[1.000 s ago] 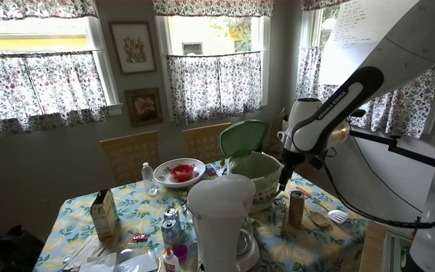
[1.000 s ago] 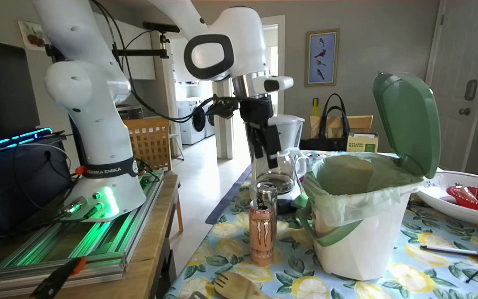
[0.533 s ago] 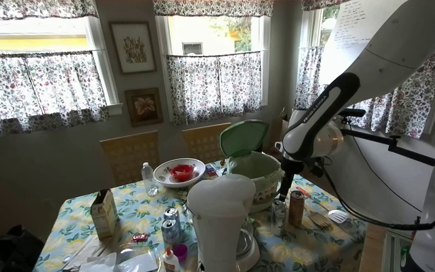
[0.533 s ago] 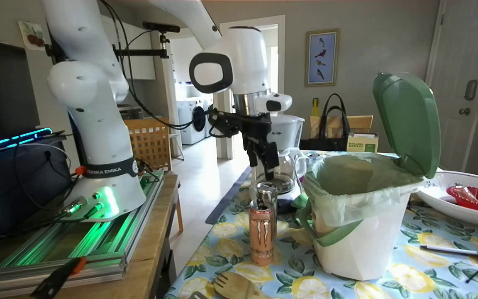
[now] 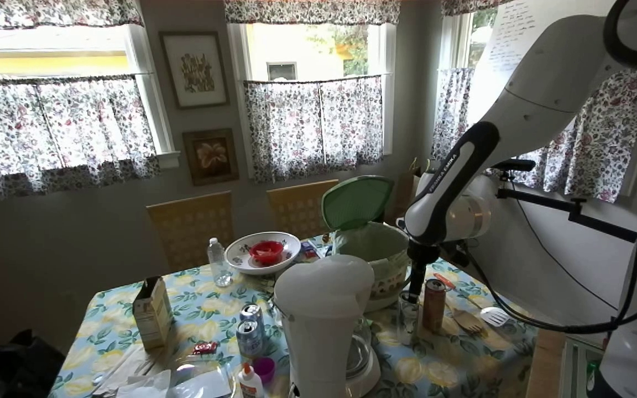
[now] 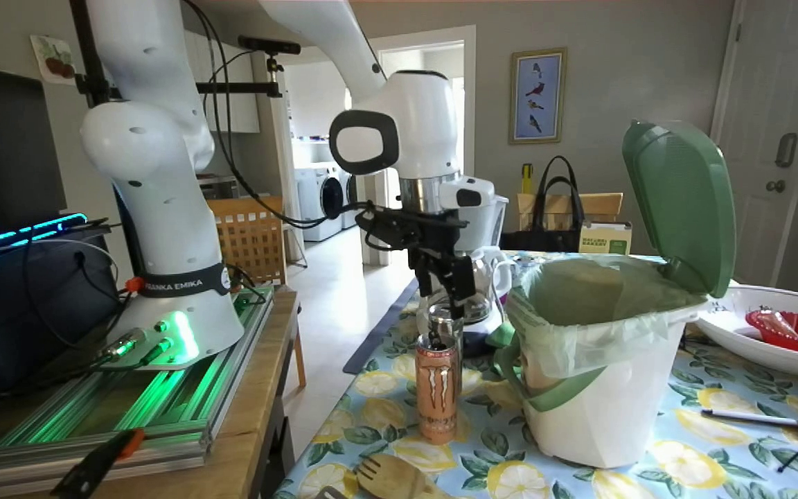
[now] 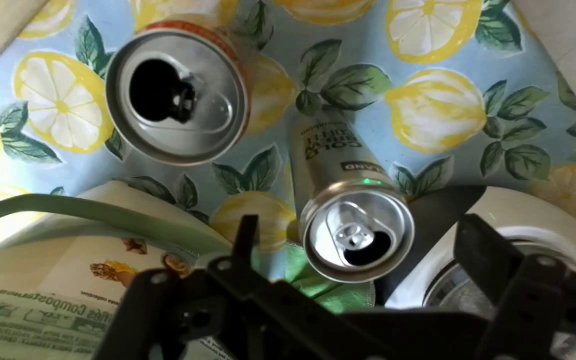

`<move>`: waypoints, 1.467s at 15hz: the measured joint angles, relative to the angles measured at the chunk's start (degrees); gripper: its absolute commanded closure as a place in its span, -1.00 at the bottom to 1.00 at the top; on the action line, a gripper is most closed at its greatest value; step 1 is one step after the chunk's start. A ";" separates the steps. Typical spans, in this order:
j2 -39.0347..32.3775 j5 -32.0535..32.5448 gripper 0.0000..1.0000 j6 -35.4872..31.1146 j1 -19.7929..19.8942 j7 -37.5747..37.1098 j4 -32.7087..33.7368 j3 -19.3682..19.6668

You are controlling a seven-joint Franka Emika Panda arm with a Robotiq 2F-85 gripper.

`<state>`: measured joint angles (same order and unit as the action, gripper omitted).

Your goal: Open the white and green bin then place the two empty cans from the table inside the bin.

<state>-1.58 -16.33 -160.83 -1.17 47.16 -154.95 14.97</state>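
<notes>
The white and green bin (image 6: 600, 416) stands on the table (image 5: 197, 298) with its green lid (image 6: 683, 201) raised; a bag lines it. It also shows in the wrist view (image 7: 68, 270). An orange can (image 6: 436, 395) stands upright beside the bin; its open top shows in the wrist view (image 7: 208, 105). A silver can (image 5: 408, 326) stands upright next to it. My gripper (image 6: 446, 294) is open just above the silver can. In the wrist view the silver can's top (image 7: 358, 230) lies between the spread fingers (image 7: 358, 222), apparently touching neither.
The white coffee maker (image 5: 324, 315) stands close to the silver can, with its carafe near one finger. Wooden utensils (image 6: 392, 477) lie near the orange can. Two blue cans (image 5: 249, 337), a white bowl (image 5: 241, 264) and a box (image 5: 152, 315) stand farther along the table.
My open gripper has moved down, from well above the silver can to its top. The cans and the bin have not moved.
</notes>
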 measured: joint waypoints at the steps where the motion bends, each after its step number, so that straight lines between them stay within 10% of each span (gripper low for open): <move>1: -0.84 -0.58 -1.00 -0.36 -0.01 0.79 0.47 -0.26; 4: -3.15 -1.98 -1.00 -1.01 -0.02 2.51 1.91 -1.25; 5: -3.80 -2.23 -0.50 -1.12 -0.01 2.86 2.34 -1.56; 10: -6.57 -2.87 0.11 -1.83 0.03 3.51 3.87 -2.92; 11: -6.99 -2.87 -0.63 -1.84 0.03 3.50 4.09 -2.99; 13: -7.30 -2.85 -0.80 -1.84 0.03 3.43 4.46 -2.97; 14: -7.36 -2.81 -0.70 -1.85 0.03 3.39 4.54 -2.90; 15: -7.42 -2.80 -0.06 -1.85 0.03 3.32 4.62 -2.84; 17: -7.47 -2.80 -0.17 -1.87 0.04 3.12 4.79 -2.74; 22: -7.49 -2.74 0.39 -1.88 0.03 2.43 5.29 -2.71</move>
<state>-9.07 -19.07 -162.72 -1.14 49.59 -149.67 12.26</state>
